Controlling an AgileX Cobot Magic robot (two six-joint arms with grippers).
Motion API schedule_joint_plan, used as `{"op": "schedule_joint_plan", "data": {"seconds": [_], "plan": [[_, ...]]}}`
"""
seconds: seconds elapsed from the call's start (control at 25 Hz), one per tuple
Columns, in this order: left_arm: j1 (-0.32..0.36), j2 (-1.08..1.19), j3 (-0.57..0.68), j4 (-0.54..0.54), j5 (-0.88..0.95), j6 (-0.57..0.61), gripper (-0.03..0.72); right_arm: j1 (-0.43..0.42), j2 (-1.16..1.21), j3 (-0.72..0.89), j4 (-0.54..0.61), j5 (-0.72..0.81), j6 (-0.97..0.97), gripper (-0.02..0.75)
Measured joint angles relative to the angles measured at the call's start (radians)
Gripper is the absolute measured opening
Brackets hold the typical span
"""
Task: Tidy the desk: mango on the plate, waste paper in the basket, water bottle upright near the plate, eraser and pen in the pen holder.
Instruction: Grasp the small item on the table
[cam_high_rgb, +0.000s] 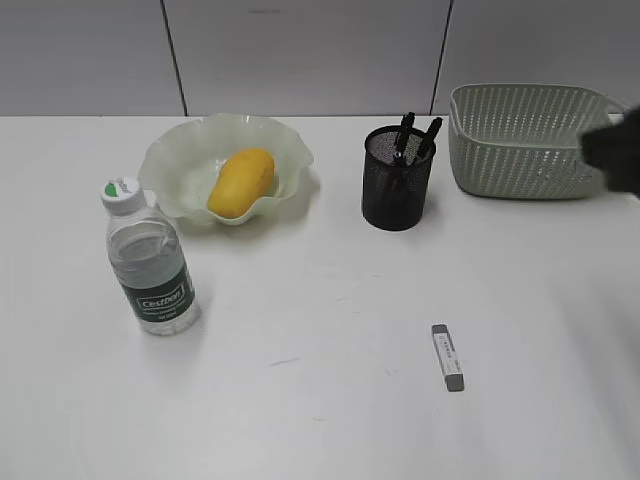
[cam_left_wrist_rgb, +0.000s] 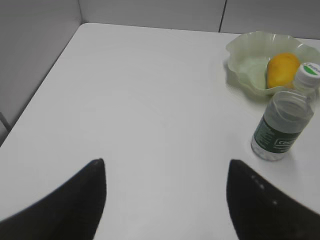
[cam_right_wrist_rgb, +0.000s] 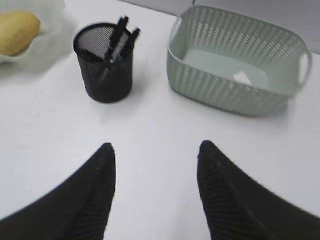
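Right gripper (cam_right_wrist_rgb: 154, 150) hovering above the desk (cam_high_rgb: 320, 400), jaws standing apart with nothing but bare white tabletop between them. Sitting ahead and slightly to its right, the pale grey-green basket (cam_right_wrist_rgb: 235, 95), with a small white scrap of waste paper (cam_right_wrist_rgb: 243, 77) lying on its floor. Standing ahead and to its left, the black mesh pen holder (cam_right_wrist_rgb: 105, 65), two dark pens (cam_right_wrist_rgb: 120, 30) leaning out over its rim. Peeking in further left at the frame edge, the mango (cam_right_wrist_rgb: 17, 31), resting in the ruffled plate (cam_right_wrist_rgb: 45, 35).

Left gripper (cam_left_wrist_rgb: 165, 170) also hanging over bare desk, fingers spread wide and holding nothing. Standing upright ahead and to its right, the water bottle (cam_left_wrist_rgb: 284, 122), white cap on top, dark green label facing outward. Sitting just beyond the bottle, the same green plate, mango lying inside it.

Lying flat on the open desk in the exterior view, the eraser (cam_high_rgb: 447, 356), a small grey-white bar, well apart from the pen holder and nearer the camera. Showing only as a dark blur at the right edge in front of the basket, the right arm (cam_high_rgb: 615, 150).
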Motion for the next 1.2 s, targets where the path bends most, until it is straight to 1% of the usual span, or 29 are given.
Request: {"op": "schedule_joint_plan", "data": {"seconds": [0.16,0.28,0.4,0.48,0.56,0.68,0.8,0.88,0.92,1.0,1.04,1.12,1.16,1.2], "plan": [[0.000,0.021,0.000,-0.021,-0.002,0.004,0.559,0.000,-0.340,0.111,0.025,0.261,-0.009,0.423],[0.000,0.092,-0.005,-0.061,-0.016,0.039,0.558,0.000,-0.566,0.133,0.108,0.445,-0.087,0.423],[0.000,0.189,-0.022,-0.137,-0.083,0.109,0.533,0.000,-0.746,0.138,0.186,0.588,-0.158,0.423],[0.000,0.270,-0.029,-0.227,-0.161,0.187,0.501,0.000,-0.834,0.141,0.203,0.648,-0.182,0.416],[0.000,0.356,-0.030,-0.352,-0.228,0.299,0.460,0.000,-0.905,0.141,0.211,0.690,-0.196,0.402],[-0.014,0.495,-0.049,-0.576,-0.286,0.493,0.388,0.000,-0.969,0.159,0.220,0.753,-0.206,0.382],[-0.038,0.634,-0.101,-0.729,-0.307,0.665,0.347,0.000,-1.010,0.165,0.237,0.764,-0.211,0.377],[-0.072,0.729,-0.151,-0.787,-0.324,0.725,0.338,0.000,-1.019,0.169,0.241,0.764,-0.212,0.375],[-0.106,0.784,-0.182,-0.799,-0.337,0.746,0.337,0.000,-1.019,0.171,0.243,0.764,-0.213,0.374],[-0.202,0.901,-0.242,-0.798,-0.375,0.769,0.335,0.000,-1.019,0.171,0.244,0.764,-0.214,0.373],[-0.275,0.951,-0.271,-0.785,-0.406,0.774,0.335,0.000,-1.020,0.171,0.245,0.764,-0.214,0.373],[-0.456,1.051,-0.326,-0.746,-0.481,0.760,0.334,0.000,-1.020,0.171,0.245,0.764,-0.216,0.373],[-0.534,1.118,-0.347,-0.701,-0.535,0.720,0.334,0.000,-1.020,0.171,0.246,0.764,-0.216,0.373],[-0.625,1.194,-0.374,-0.641,-0.586,0.654,0.334,0.000,-1.020,0.171,0.246,0.764,-0.217,0.373]]}}
